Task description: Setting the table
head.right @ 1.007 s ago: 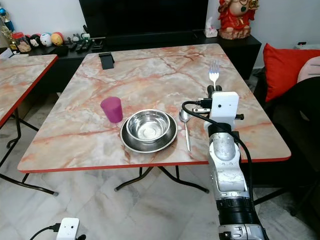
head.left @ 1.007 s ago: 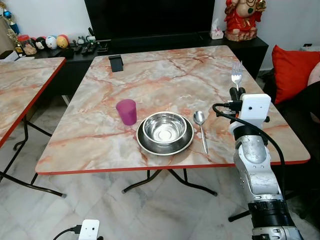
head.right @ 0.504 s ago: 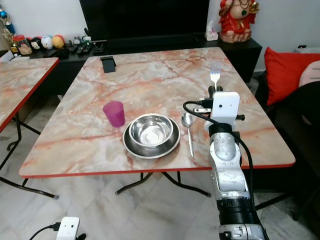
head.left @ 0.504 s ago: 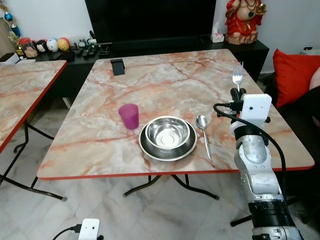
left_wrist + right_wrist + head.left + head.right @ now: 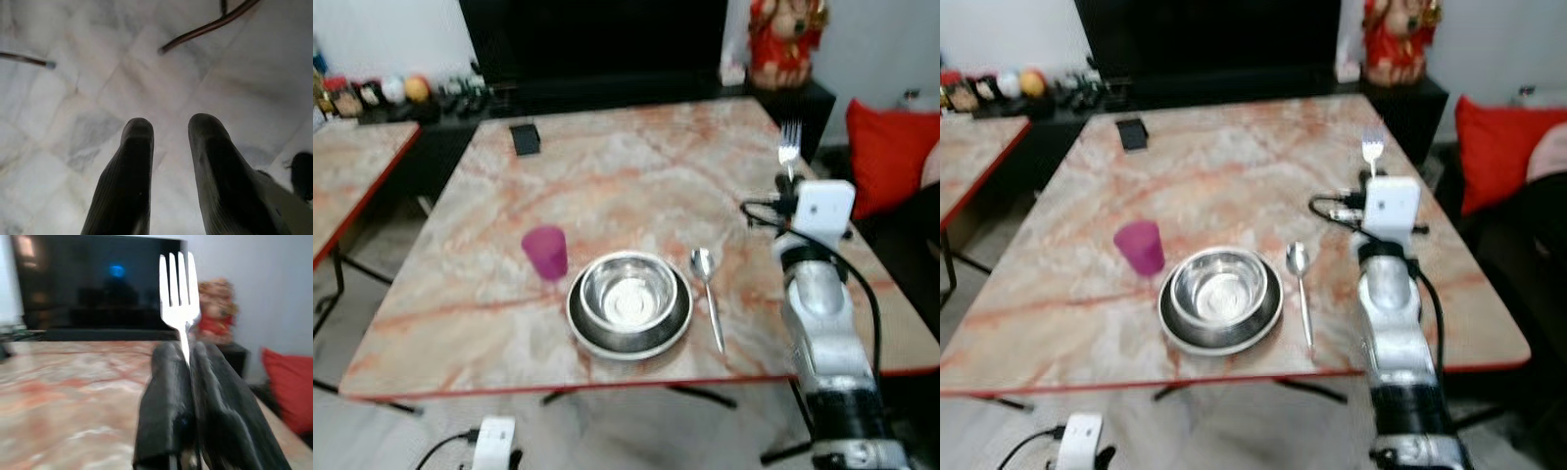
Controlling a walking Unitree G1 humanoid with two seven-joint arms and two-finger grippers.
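Marble-patterned table [image 5: 636, 176] with a red edge, seen from the head camera, slightly blurred. Near its front edge stands a steel bowl [image 5: 628, 290] nested in a steel plate [image 5: 582, 323]. A pink cup [image 5: 546, 253] stands upright just to the left of the plate and a little farther back, apart from it. A spoon [image 5: 707, 282] lies just to the right of the plate, bowl end pointing away from the robot, handle toward the near edge.

Right gripper [image 5: 188, 362], raised above the right part of the table, well to the right of the spoon. Its two black fingers [image 5: 166, 401] are pressed together on the handle of a fork [image 5: 789, 145], which stands upright with the tines uppermost; in the right wrist view the tines rise clear above the fingertips. The silver right arm [image 5: 822, 343] with its white wrist housing reaches up from the near right corner.

Left gripper [image 5: 168, 128], hanging low over the pale tiled floor [image 5: 73, 98], its fingers parted with nothing between them.

Background: a small dark object [image 5: 524, 139] on the far left part of the table, a dark screen [image 5: 597, 39] behind it, a red figurine [image 5: 787, 39] at far right, a red cushion [image 5: 891, 157] to the right, and a second table [image 5: 352, 186] to the left.
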